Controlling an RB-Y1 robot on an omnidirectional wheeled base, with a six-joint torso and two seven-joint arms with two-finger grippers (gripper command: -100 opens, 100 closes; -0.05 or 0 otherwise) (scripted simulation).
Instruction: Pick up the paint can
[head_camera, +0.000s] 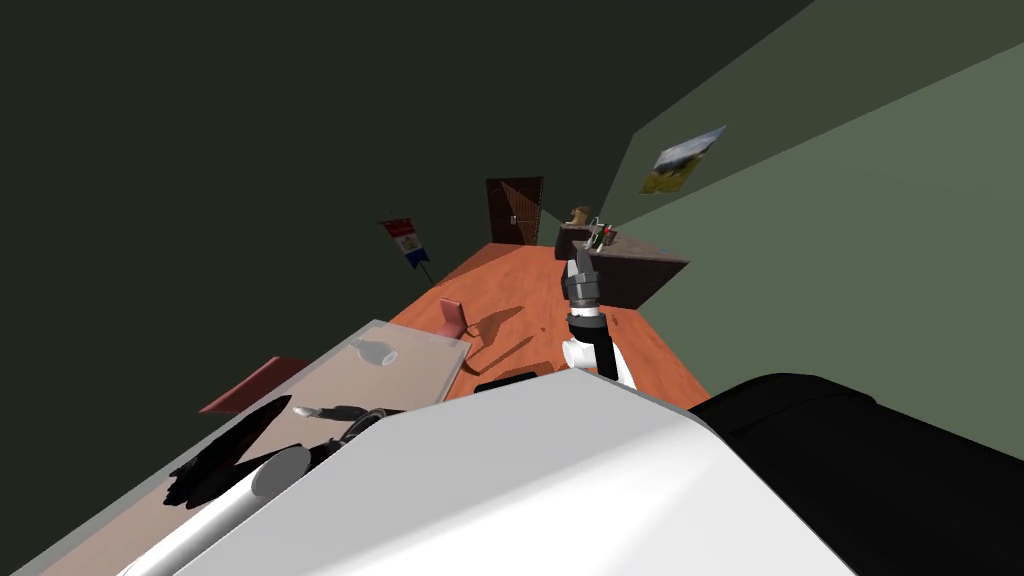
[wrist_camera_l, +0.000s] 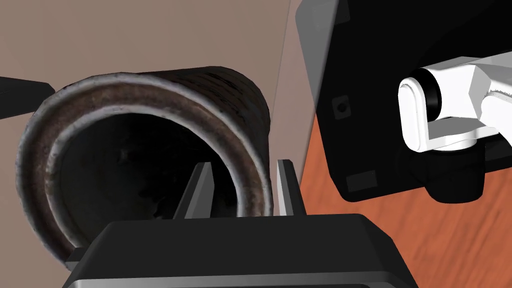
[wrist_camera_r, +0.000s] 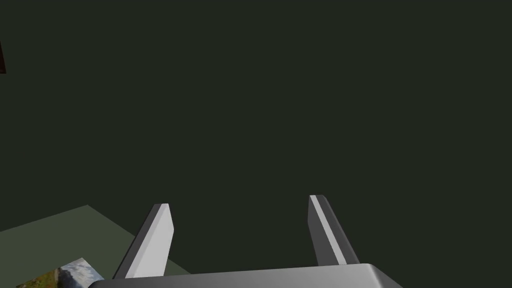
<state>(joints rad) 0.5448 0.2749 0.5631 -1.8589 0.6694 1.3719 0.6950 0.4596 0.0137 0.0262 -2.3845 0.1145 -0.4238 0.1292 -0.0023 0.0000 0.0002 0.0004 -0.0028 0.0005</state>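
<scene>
One paint can (wrist_camera_l: 150, 100) stands upright on the one pale table (wrist_camera_l: 125, 35). My left pincer (wrist_camera_l: 245, 165) is clenched on its rim wall, one finger inside the mouth and one outside. The head view is murky there; the can may be the dark mass. My right pincer (wrist_camera_r: 240, 202) is raised, its two fingers spread.

The paint can (wrist_camera_l: 140, 160) stands upright on the table (wrist_camera_l: 125, 35), mouth towards my left gripper (wrist_camera_l: 245, 164); one finger sits inside its rim, the other outside; the floor (wrist_camera_l: 450, 240) lies beyond the outer finger.
</scene>
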